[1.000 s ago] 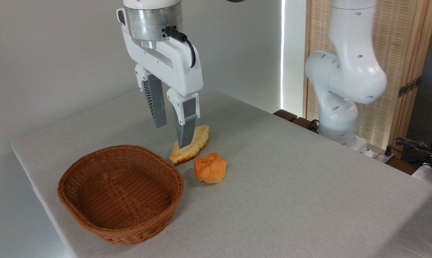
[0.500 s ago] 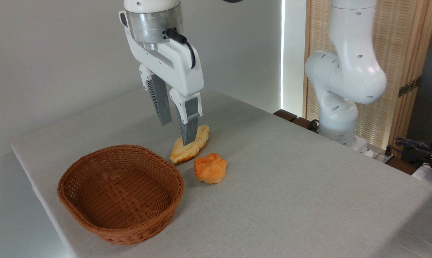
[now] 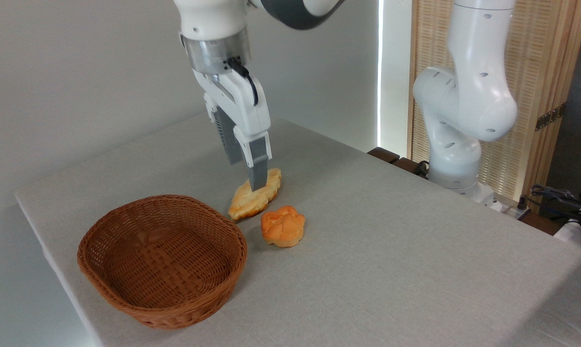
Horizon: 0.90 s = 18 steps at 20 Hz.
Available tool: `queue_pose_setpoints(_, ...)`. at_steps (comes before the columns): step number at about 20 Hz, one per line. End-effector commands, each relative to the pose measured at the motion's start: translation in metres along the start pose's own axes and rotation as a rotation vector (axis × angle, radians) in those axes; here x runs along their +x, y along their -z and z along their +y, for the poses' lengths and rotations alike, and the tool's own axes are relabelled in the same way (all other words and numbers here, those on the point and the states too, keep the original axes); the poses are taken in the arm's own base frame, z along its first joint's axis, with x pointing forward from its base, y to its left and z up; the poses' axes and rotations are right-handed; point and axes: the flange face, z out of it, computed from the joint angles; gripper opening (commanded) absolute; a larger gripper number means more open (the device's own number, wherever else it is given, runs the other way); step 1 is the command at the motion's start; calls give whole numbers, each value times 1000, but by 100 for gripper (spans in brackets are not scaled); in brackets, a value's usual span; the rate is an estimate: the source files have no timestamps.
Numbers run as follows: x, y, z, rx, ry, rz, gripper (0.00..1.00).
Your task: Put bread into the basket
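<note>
The gripper [image 3: 248, 172] is hanging over the flat pastry [image 3: 254, 194], fingers fully parted, gripping nothing. The bread [image 3: 282, 226] is lying mid-tabletop, beside the basket [image 3: 162, 259].

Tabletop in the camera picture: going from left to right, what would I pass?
The basket → the flat pastry, with the gripper hanging just over it → the bun → the robot's white base beyond the table's right edge.
</note>
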Motion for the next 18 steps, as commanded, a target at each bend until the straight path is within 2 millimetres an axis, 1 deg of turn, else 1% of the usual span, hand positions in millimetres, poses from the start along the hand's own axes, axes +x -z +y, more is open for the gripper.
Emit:
queue_pose_setpoints(1, -25, -40, 9, 63, -38, -45, 100)
queue_pose_setpoints(3, -23, -43, 7, 81, -39, -29, 100)
queue_pose_setpoints(4, -24, -50, 9, 75, -41, -36, 100)
queue_pose_setpoints(5, -25, -63, 12, 56, -47, -56, 100)
queue_pose_setpoints(6, -25, -70, 15, 46, -51, -65, 100)
queue_pose_setpoints(7, -22, -82, 20, 31, -62, -80, 100)
queue_pose_setpoints(10, -18, -90, 23, 22, -75, -95, 100)
queue_pose_setpoints(11, -17, -96, 23, 13, -76, -106, 100)
queue_pose_setpoints(12, -17, -97, 22, 14, -76, -108, 100)
queue_pose_setpoints(15, -16, -108, 18, 2, -74, -128, 100)
queue_pose_setpoints(17, -15, -111, 16, 11, -79, -139, 100)
queue_pose_setpoints(18, -15, -117, 14, 15, -87, -164, 100)
